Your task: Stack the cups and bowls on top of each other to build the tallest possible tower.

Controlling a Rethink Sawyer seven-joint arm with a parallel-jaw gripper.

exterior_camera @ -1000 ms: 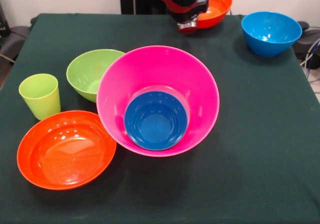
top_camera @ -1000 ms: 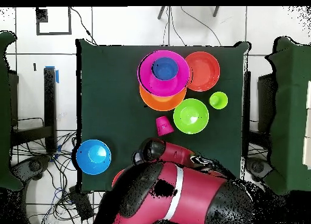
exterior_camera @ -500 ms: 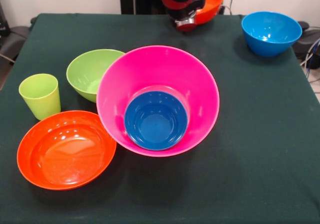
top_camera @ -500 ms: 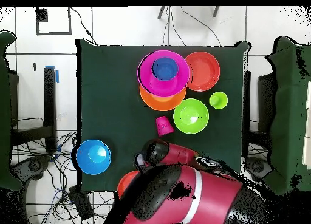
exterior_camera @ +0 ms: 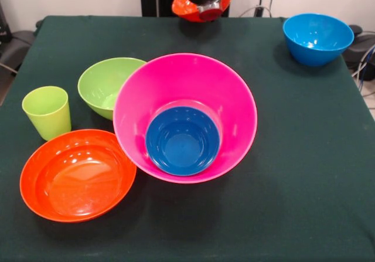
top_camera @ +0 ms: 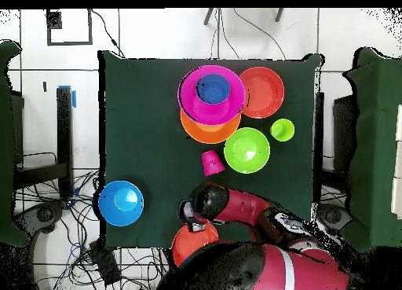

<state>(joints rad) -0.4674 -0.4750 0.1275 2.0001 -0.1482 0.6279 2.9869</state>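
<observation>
Gripper [top_camera: 191, 214] at counter [exterior_camera: 304, 156] edge, jaws clamped on shallow red-orange bowl [top_camera: 194, 243], lifted. Tower [top_camera: 210, 102]: glossy pink bowl on orange, small dark blue bowl nested inside.

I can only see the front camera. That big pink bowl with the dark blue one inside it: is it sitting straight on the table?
Observer: No. From overhead, the pink bowl sits in a big orange bowl, whose rim shows on one side.
Operator: Are there any cups I can't see?
Observer: Yes, a pink cup lies on its side on the table next to the green bowl. The pink bowl hides it from you.
Operator: And the orange thing at my top edge?
Observer: It is a shallow red-orange bowl at the gripper, by the table's edge nearest the robot's base.
</observation>
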